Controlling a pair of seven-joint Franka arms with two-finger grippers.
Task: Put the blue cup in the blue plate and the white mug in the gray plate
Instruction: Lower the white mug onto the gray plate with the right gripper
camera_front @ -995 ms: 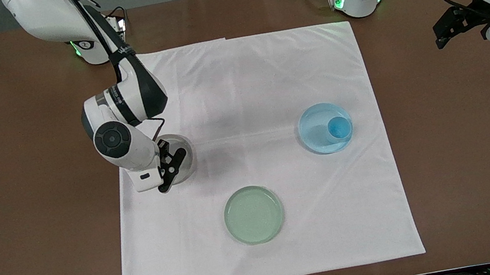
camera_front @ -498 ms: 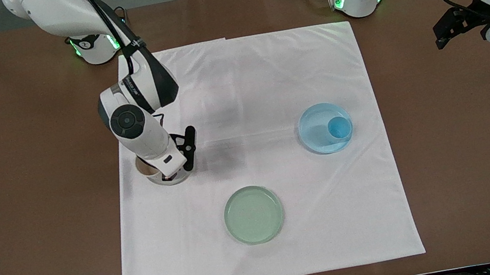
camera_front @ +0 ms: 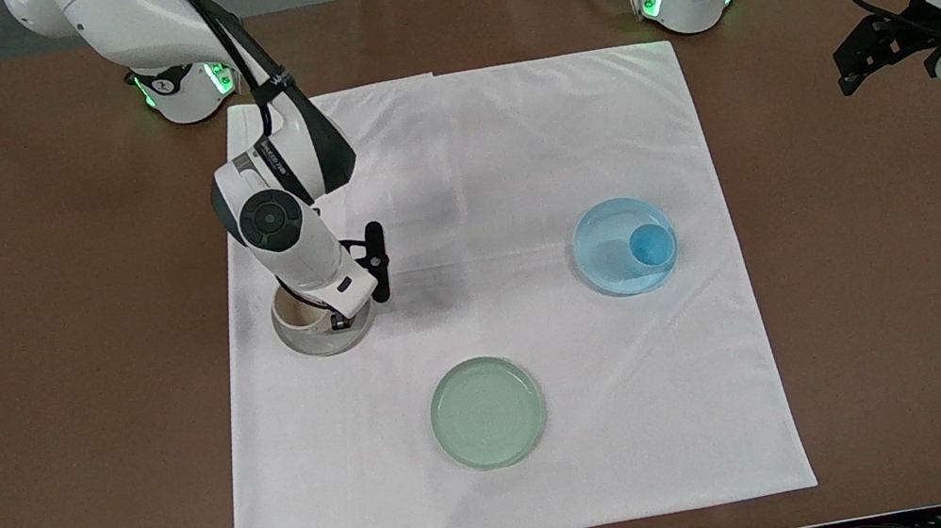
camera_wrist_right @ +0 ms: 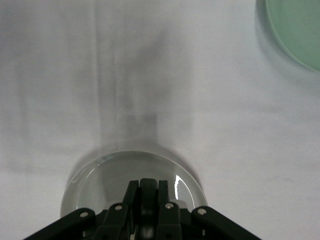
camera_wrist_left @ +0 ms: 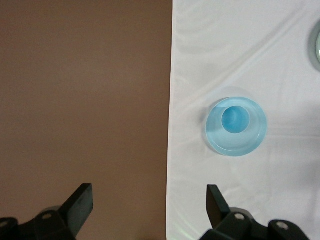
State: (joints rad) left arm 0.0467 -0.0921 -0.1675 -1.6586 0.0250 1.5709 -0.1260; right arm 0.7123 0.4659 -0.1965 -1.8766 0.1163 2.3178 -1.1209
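With the cup already in the blue plate and the left gripper parked wide over the table edge, the mug is held clamped by the right gripper on the gray plate, so release is judged next.

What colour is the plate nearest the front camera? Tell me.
Pale green. The plate shows best in the front view, lying on the white cloth.
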